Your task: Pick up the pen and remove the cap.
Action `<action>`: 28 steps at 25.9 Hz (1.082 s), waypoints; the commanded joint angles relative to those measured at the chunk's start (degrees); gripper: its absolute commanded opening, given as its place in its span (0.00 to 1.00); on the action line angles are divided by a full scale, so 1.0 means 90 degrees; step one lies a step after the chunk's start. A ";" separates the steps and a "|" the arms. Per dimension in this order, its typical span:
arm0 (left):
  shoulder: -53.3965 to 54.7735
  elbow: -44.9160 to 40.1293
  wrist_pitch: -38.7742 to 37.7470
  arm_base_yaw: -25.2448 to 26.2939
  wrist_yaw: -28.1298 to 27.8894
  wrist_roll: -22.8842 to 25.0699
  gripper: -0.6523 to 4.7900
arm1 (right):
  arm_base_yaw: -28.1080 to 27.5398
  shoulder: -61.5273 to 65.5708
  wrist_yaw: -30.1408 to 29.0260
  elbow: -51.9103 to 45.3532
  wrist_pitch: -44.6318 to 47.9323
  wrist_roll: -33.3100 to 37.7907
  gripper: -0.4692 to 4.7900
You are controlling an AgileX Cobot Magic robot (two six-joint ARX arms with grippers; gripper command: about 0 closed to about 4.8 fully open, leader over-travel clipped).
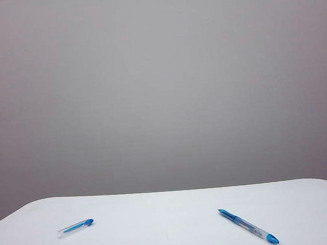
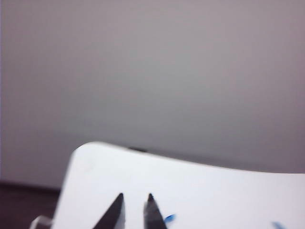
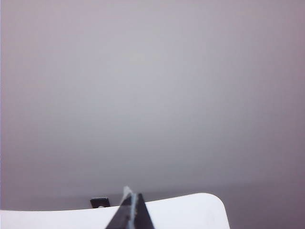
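Slim clear-barrelled pen (image 1: 249, 226) lies right, short clear cap (image 1: 75, 227) left, well apart on smooth white table (image 1: 170, 212). Left gripper (image 2: 135, 202) shows a narrow gap between empty tips; right gripper (image 3: 132, 202) is closed, empty.

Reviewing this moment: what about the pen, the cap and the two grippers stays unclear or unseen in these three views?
- Exterior view: neither arm is in frame; only the pen and cap show, lying apart on the table.
- Left wrist view: left gripper is cut off by the frame edge, its tips slightly apart with nothing between them; two blurred blue specks are unidentifiable.
- Right wrist view: right gripper, tips together, is cut off too; pen and cap are out of frame.
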 commanded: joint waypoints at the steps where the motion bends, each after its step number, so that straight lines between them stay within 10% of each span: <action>1: 0.0005 -0.0267 0.0138 0.0007 -0.0194 0.0146 0.20 | 0.0002 -0.0002 0.0243 -0.0255 0.0236 0.0151 0.09; 20: 0.0005 -0.1137 0.0874 0.0010 0.0233 0.0828 0.11 | 0.0002 -0.0005 0.0889 -0.1418 0.0209 0.0182 0.09; 28: 0.0002 -0.1137 0.0260 0.0010 -0.1122 0.0755 0.11 | 0.0005 0.0012 0.1316 -0.1418 -0.0656 0.0041 0.09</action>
